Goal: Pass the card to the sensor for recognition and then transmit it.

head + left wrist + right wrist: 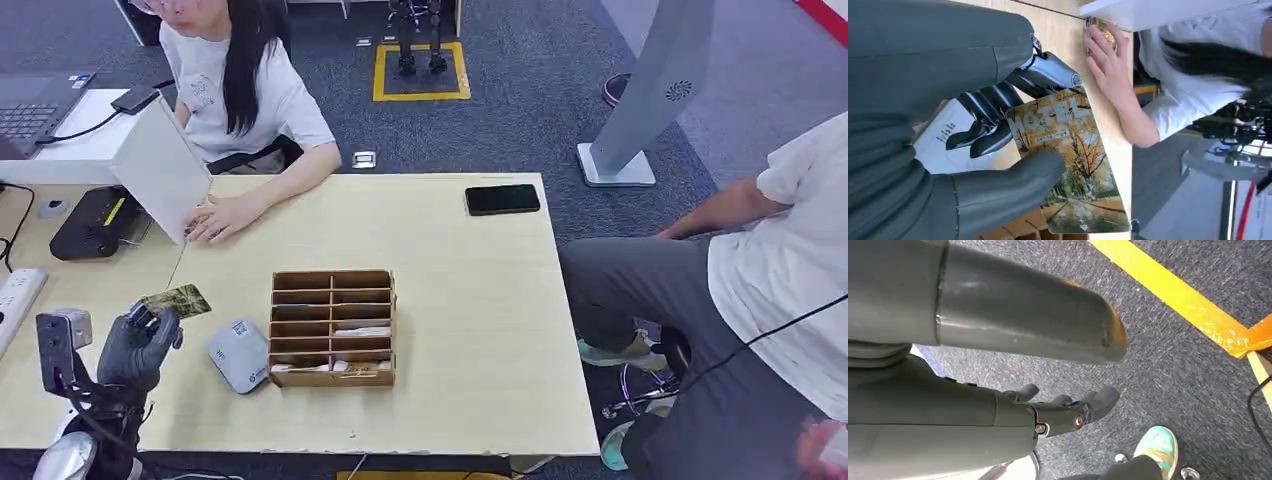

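While the left hand (137, 345) pinches the hotel card (177, 301) between thumb and fingers above the wooden table (480, 300), grey sensor (239, 355) just beside it, right hand (1063, 410) hanging over carpet, fingers loosely apart, holding nothing

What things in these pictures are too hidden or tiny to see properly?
- The card: in the head view its print is too small to read.
- The same card in the left wrist view: the left hand thumb covers part of it.
- The grey sensor: its label is too small in the head view.
- The wooden organizer: its front compartments' contents are unclear.
- The right hand: partly hidden behind its thumb in the right wrist view.
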